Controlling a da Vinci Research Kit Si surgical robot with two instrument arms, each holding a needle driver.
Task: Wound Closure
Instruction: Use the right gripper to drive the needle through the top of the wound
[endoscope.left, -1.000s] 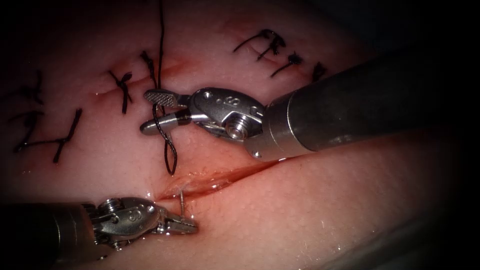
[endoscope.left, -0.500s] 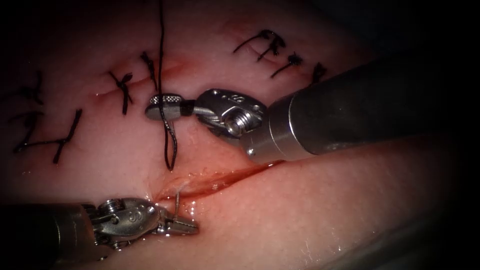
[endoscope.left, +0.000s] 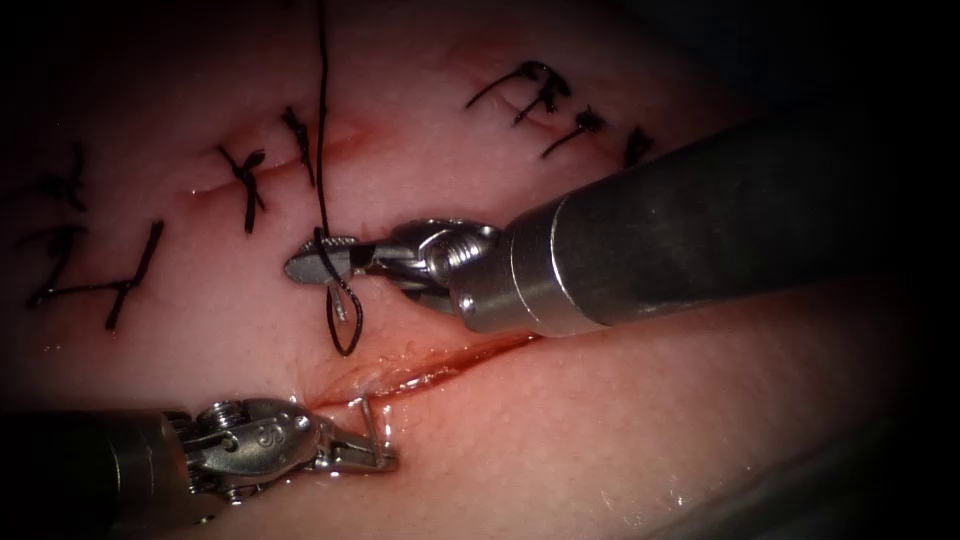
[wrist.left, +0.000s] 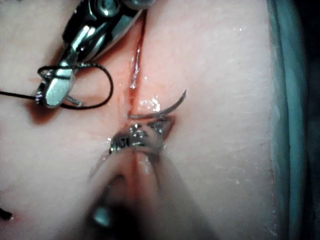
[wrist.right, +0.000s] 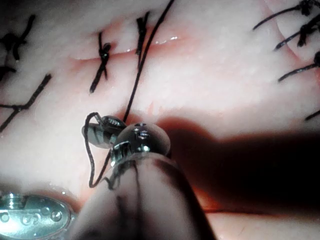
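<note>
The left tool (endoscope.left: 375, 458) sits low by the near end of the cut (endoscope.left: 420, 370), and its jaws are closed on the needle (endoscope.left: 366, 418). They hold it near the middle of its curve. In the left wrist view the needle (wrist.left: 159, 111) bends out from the jaws like a hook, with one free end pointing up and away, out of the tissue (endoscope.left: 620, 420). Its other end lies right at the lip of the cut. The right tool (endoscope.left: 320, 262) is above the cut, on the left side, and its jaws are closed on the thread (endoscope.left: 322, 120). A small loop of thread hangs under them, and the long part runs straight up. A second ago these jaws were wide open around the thread; now they are shut and sit lower, nearer the cut. The left tool has hardly moved. Red fluid (endoscope.left: 450, 358) lies along the cut. Old stitches (endoscope.left: 245, 180) cross the tissue farther up.
</note>
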